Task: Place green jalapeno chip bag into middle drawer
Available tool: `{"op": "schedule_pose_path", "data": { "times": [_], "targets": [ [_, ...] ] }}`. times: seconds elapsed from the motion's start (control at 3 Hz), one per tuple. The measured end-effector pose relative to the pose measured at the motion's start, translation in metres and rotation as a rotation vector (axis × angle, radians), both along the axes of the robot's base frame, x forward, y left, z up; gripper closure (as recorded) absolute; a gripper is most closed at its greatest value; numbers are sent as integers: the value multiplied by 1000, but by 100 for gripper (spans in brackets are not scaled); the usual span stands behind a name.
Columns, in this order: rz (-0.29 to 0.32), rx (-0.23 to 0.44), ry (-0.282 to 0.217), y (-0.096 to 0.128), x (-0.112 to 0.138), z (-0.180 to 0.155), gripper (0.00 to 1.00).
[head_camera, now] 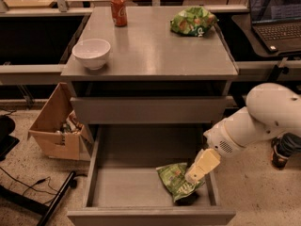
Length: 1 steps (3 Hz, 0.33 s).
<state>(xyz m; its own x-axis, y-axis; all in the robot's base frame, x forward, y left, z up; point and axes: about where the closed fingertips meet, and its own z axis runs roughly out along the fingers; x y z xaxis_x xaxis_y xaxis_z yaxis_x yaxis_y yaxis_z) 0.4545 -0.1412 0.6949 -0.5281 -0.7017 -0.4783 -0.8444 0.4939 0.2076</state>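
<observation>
Lying crumpled in middle drawer [124, 188]: pale green jalapeno chip bag [172, 180]; gripper [193, 175] at its right edge, hold cannot tell.

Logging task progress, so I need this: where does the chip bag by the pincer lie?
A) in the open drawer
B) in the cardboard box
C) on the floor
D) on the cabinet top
A: the bag lies on the floor of the open drawer, near its right front corner, with the pincer at the bag's right edge.
</observation>
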Motion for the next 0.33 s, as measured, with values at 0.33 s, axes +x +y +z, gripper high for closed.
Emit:
{"op": "schedule_pose_path", "data": {
  "times": [0.33],
  "targets": [
    [39,-124,-25,-10,-16,81,0]
  ]
}}
